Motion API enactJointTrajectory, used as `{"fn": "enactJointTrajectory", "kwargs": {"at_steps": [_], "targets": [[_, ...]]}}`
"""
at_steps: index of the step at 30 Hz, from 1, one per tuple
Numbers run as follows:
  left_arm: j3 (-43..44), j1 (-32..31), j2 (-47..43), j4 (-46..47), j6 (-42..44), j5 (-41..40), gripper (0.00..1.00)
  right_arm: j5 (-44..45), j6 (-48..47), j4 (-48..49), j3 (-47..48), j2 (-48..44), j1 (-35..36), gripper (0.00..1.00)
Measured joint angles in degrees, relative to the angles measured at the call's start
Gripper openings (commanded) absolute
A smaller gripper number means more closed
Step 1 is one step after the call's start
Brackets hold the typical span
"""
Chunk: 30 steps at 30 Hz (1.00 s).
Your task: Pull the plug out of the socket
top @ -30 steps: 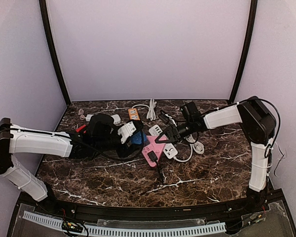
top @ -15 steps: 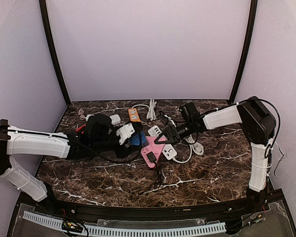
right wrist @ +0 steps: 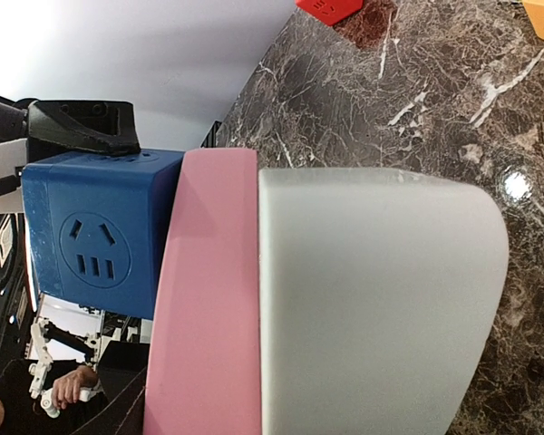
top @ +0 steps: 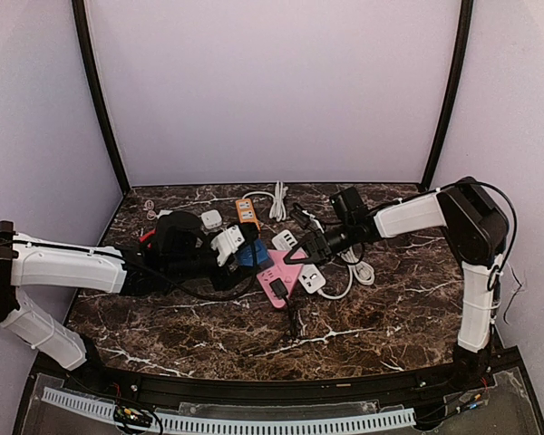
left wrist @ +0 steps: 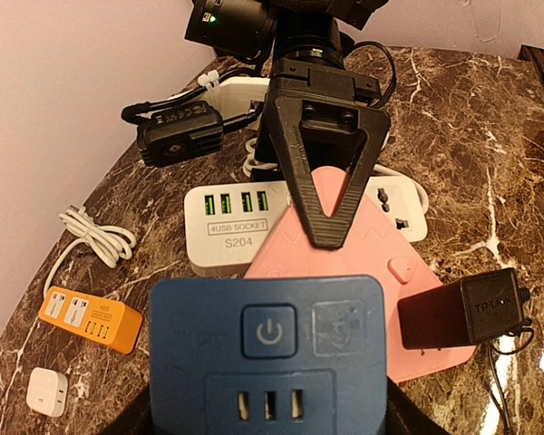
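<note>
The top external view looks down from above and behind the near edge of the table (top: 390, 317), far enough to take in all of it, with the blue socket cube (top: 249, 256) small near the middle. The left wrist view sits right behind the cube, facing across its top. The right wrist view faces the cube from the opposite side, very close and rolled sideways. All three share the cube and the pink power strip (left wrist: 344, 245) touching it.

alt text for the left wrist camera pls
A blue socket cube fills the foreground, butted against a pink power strip that the right gripper holds from behind. A black adapter sits at the strip's right side; a white USB strip and an orange strip lie nearby.
</note>
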Motion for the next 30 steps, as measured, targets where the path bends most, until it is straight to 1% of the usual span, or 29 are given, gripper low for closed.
{"fn": "enactJointTrajectory", "kwargs": {"at_steps": [5,7,15,20,25,30], "targets": [[0.1,0.0,0.0,-0.3,2.4,0.1,0.06,-0.1,0.0,0.2,0.0,0.0,0.0,0.0],[1.3,0.0,0.0,-2.3,2.4,0.0,0.04,-0.1,0.0,0.2,0.0,0.0,0.0,0.0],[5.9,0.0,0.5,-8.8,-0.6,-0.6,0.03,-0.9,0.4,1.3,0.0,0.0,-0.3,0.0],[6.3,-0.5,0.5,-10.0,1.4,-1.3,0.02,-0.9,0.4,1.2,0.0,0.0,-0.3,0.0],[10.2,-0.9,1.0,-15.8,3.7,-1.9,0.01,-1.4,0.3,1.9,0.0,0.0,-0.4,0.0],[11.6,-3.0,1.4,-17.8,6.3,-5.9,0.01,-1.9,-0.7,2.3,0.0,0.0,-0.5,0.0]]}}
